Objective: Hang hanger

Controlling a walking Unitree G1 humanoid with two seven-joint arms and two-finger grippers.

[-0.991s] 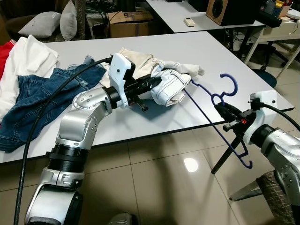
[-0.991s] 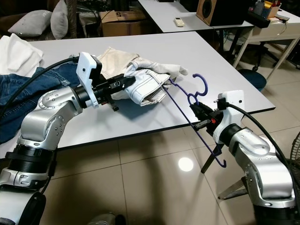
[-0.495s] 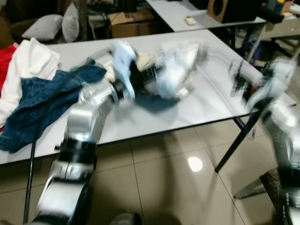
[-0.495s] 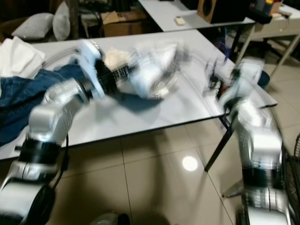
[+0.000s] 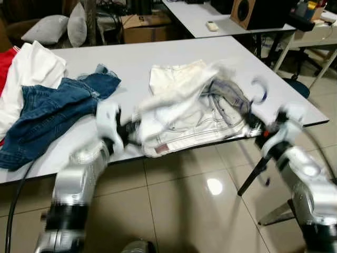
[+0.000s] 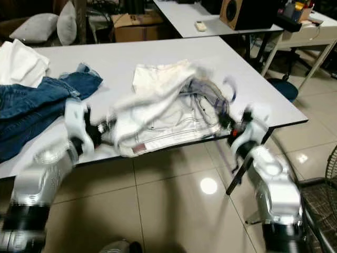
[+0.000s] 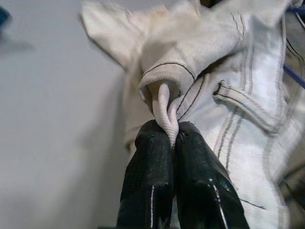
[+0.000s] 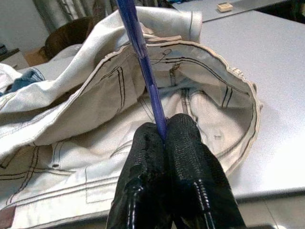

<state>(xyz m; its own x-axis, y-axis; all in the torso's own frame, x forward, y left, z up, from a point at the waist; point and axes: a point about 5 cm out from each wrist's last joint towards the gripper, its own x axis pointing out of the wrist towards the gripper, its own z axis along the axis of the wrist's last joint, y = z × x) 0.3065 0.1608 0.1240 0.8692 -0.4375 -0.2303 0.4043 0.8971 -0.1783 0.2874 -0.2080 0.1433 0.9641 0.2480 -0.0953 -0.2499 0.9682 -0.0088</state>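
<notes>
A cream-white denim garment lies spread near the front edge of the grey table. My left gripper is shut on a twisted fold of it at its front left corner. My right gripper is shut on the thin purple hanger, whose bar runs into the garment's open waistband. The hanger's hook sticks up at the garment's right side, just above my right gripper at the table's edge. Both arms are blurred by motion.
Blue jeans, a white cloth and a red cloth lie on the table's left part. Behind stand a second table with a speaker, a cardboard box and pillows. Tiled floor lies in front.
The garment was bunched and held above the table; it now lies spread at the front edge. My left gripper pulled back toward me, and the right gripper stayed at the table edge with the hanger.
</notes>
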